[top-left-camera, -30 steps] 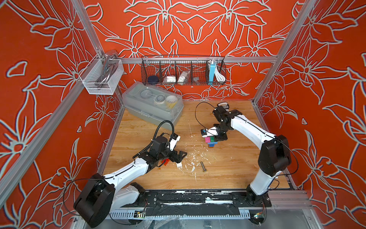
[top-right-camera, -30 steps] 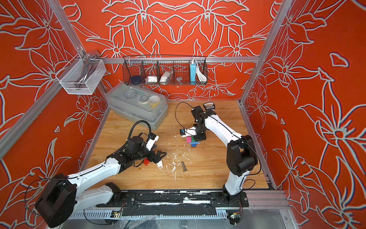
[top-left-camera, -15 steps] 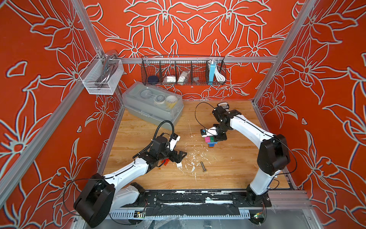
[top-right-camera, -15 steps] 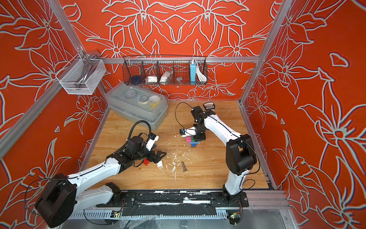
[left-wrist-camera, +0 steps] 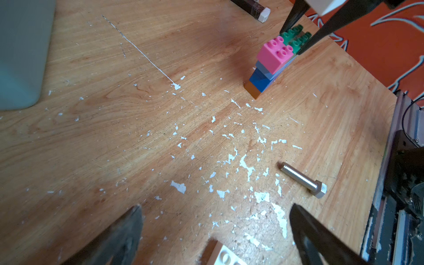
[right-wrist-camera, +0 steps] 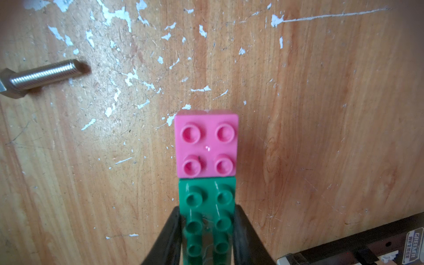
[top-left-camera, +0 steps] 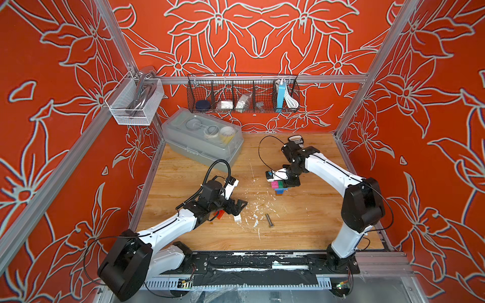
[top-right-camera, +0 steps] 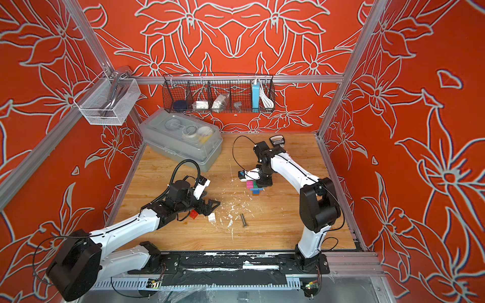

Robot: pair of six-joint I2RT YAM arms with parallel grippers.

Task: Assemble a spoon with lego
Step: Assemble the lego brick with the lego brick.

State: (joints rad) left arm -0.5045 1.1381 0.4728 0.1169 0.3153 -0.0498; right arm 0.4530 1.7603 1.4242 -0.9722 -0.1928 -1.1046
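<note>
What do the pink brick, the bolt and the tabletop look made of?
The pink brick looks like moulded plastic, smooth and slightly glossy, with a small highlight between its studs. The bolt is bare metal, probably steel: bright, with cut threads. The tabletop shows wood grain, possibly laminate, and is scratched with white flecks.

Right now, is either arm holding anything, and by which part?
The right gripper is shut on the green brick atop the spoon, fingers on its two long sides. The left gripper is open, holding nothing.
</note>
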